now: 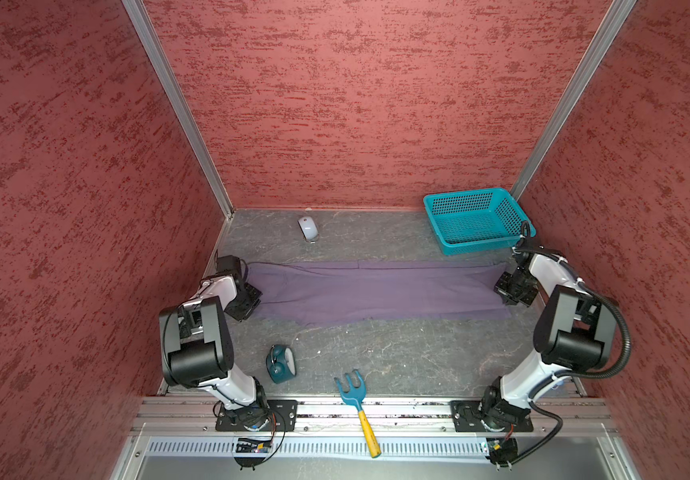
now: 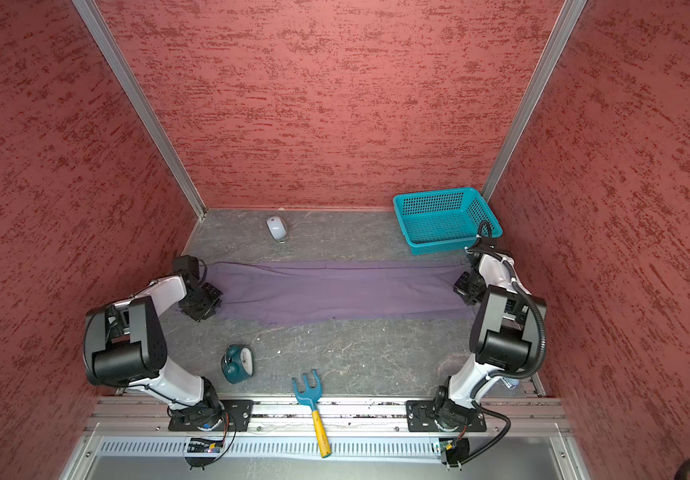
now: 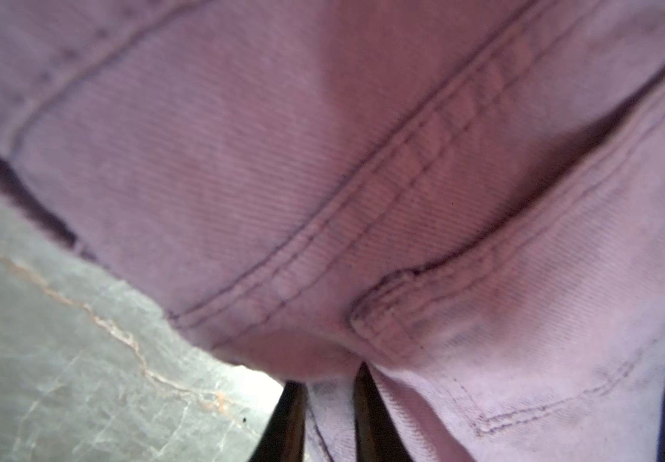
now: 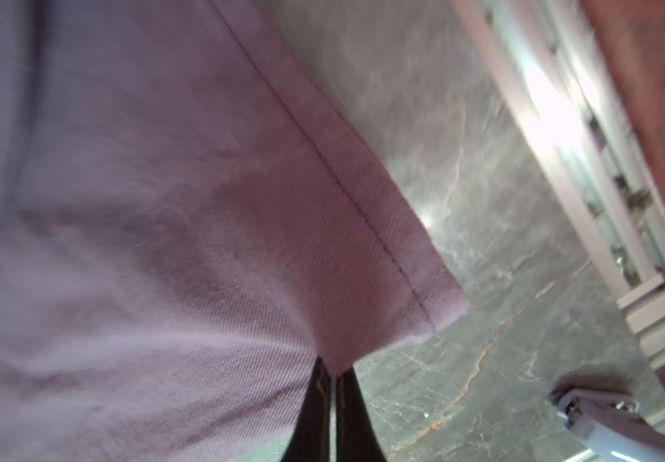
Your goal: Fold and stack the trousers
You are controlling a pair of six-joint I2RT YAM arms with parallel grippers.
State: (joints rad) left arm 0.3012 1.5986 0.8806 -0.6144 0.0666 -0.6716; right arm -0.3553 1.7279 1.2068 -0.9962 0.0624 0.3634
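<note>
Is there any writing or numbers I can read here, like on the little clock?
Clock: the marks on its face are too small to read.
Mouse, basket, rake, trousers: no writing shows.
Nothing here can be read.

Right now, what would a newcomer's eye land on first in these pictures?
The purple-grey trousers lie flat in a long band across the middle of the table. One end is pinched: the left gripper is still closing on the pocket end and the right gripper is shut on a hem corner. A bright teal basket stands in the far right corner.
</note>
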